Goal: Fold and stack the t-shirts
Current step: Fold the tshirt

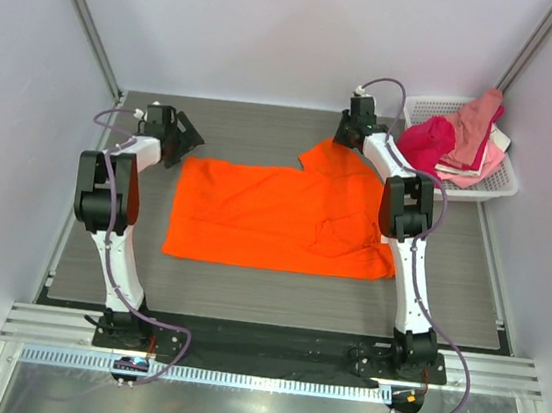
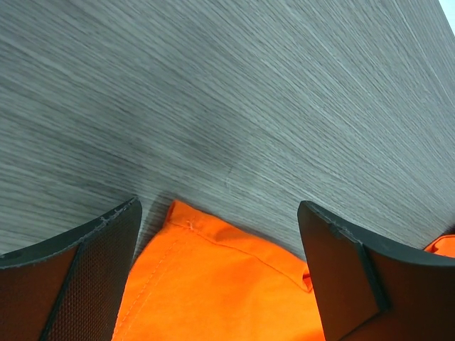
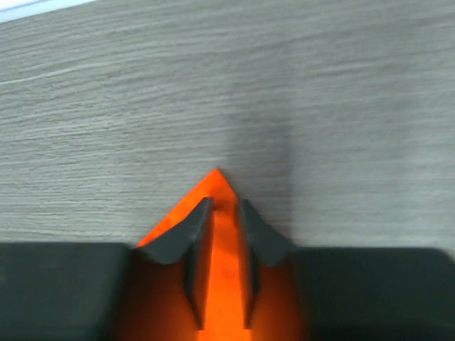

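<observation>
Right gripper (image 3: 222,204) pinches, jaws nearly closed, a pointed corner of the bright orange cloth t-shirt (image 1: 275,216) — folded in half on the grey wood-grain table (image 1: 256,123). Left gripper (image 2: 219,207) gapes wide above the shirt's far-left corner. Magenta and salmon t-shirts (image 1: 430,143) lie heaped in the white plastic lattice basket (image 1: 424,106).

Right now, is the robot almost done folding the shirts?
No, just starting. Nothing is fully folded or stacked. The orange shirt lies folded in half on the table; the right gripper pinches one corner, the left gripper is open at another. The pink shirts wait in the basket.
</observation>
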You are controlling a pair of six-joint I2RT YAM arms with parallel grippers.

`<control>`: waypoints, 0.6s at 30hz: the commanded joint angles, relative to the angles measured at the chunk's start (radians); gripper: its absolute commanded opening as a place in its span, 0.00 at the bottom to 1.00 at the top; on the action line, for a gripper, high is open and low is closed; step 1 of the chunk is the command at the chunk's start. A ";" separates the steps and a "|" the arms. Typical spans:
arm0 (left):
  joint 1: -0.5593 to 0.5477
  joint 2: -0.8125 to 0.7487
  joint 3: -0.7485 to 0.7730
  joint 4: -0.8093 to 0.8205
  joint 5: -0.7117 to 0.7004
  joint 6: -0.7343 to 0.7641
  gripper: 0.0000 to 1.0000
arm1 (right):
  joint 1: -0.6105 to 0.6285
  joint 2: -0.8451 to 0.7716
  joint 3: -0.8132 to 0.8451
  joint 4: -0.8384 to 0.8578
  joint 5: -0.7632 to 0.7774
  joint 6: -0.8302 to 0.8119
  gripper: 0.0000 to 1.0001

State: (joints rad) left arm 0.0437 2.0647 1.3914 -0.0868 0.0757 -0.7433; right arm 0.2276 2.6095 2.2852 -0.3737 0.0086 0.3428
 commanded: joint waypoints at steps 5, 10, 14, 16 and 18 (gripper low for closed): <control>-0.004 0.058 0.041 -0.007 0.022 0.010 0.87 | 0.010 0.004 0.030 -0.077 0.083 -0.007 0.01; -0.002 0.083 0.069 -0.017 0.038 0.012 0.78 | -0.001 -0.022 0.025 -0.071 0.182 0.015 0.01; -0.002 0.110 0.103 -0.057 0.052 0.015 0.63 | -0.011 -0.048 -0.001 -0.054 0.209 0.019 0.01; -0.001 0.117 0.107 -0.085 0.050 0.016 0.59 | -0.017 -0.054 -0.013 -0.047 0.214 0.021 0.01; 0.002 0.098 0.075 -0.088 0.044 0.012 0.57 | -0.025 -0.058 -0.024 -0.045 0.211 0.030 0.01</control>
State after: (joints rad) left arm 0.0425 2.1475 1.4845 -0.0940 0.1120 -0.7433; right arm 0.2218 2.6087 2.2829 -0.3893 0.1654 0.3649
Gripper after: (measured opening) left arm 0.582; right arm 0.023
